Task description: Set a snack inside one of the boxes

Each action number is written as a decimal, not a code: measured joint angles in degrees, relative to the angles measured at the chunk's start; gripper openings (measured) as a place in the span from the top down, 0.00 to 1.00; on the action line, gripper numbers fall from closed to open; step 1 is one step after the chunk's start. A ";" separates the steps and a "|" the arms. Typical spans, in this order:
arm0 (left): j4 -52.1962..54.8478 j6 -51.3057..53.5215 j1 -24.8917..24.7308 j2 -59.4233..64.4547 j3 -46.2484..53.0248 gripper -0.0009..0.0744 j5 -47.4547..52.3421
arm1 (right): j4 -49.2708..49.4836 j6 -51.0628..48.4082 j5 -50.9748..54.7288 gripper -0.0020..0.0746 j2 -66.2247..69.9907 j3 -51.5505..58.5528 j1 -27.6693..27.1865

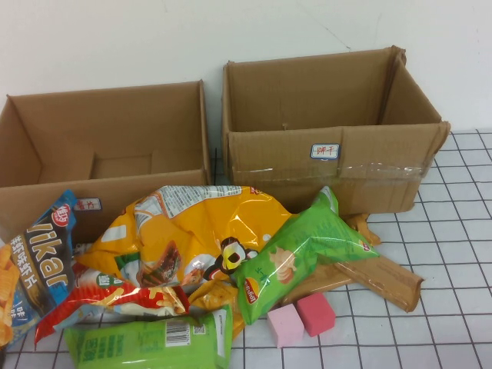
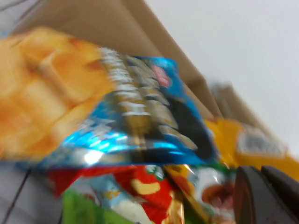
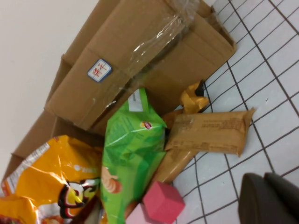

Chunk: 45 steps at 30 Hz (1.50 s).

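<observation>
Your dark blue Tikar snack bag [image 1: 44, 257] sits at the far left of the pile, propped up at a tilt on the gridded surface [image 1: 453, 261], its top end right in front of the lower brown box [image 1: 108, 154] and close to that box's small white label [image 1: 87, 204]. In the left wrist view the same bag [image 2: 140, 116] fills most of the frame, blurred, with the box wall [image 2: 93, 23] behind it.

Just right of the snack lies the big yellow bag [image 1: 192, 234], and a red bag [image 1: 108, 300] lies under the snack's near edge. A green bag [image 1: 150, 342] lies flat at the near edge of the pile. Another green bag [image 1: 300, 250] leans against the yellow one, with two pink blocks [image 1: 301, 319] just near of it and long brown packets [image 1: 377, 277] to its right. The taller box with the tape band [image 1: 330, 131] stands far right, beside the lower box.

You see only a dark corner of the left hand [image 2: 266, 196], close above the pile near the snack; it is pressed together. The right hand [image 3: 268, 198] likewise shows only as a dark corner, over the bare grid right of the pink blocks, and it is pressed together too.
</observation>
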 joint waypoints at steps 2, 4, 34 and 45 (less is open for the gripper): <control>0.48 8.83 0.00 0.00 -2.72 0.99 3.42 | 0.11 -1.87 0.08 0.97 0.00 0.00 0.00; 3.72 17.43 0.00 1.21 -7.68 0.99 7.15 | 0.21 -4.70 0.22 0.97 0.00 0.00 0.00; 71.44 15.07 -20.55 32.92 -35.43 0.99 21.95 | 0.34 -12.08 0.37 0.97 0.00 0.00 0.00; 69.39 13.60 -20.55 48.39 -35.46 0.48 20.83 | 0.34 -12.69 0.47 0.97 0.00 0.00 0.00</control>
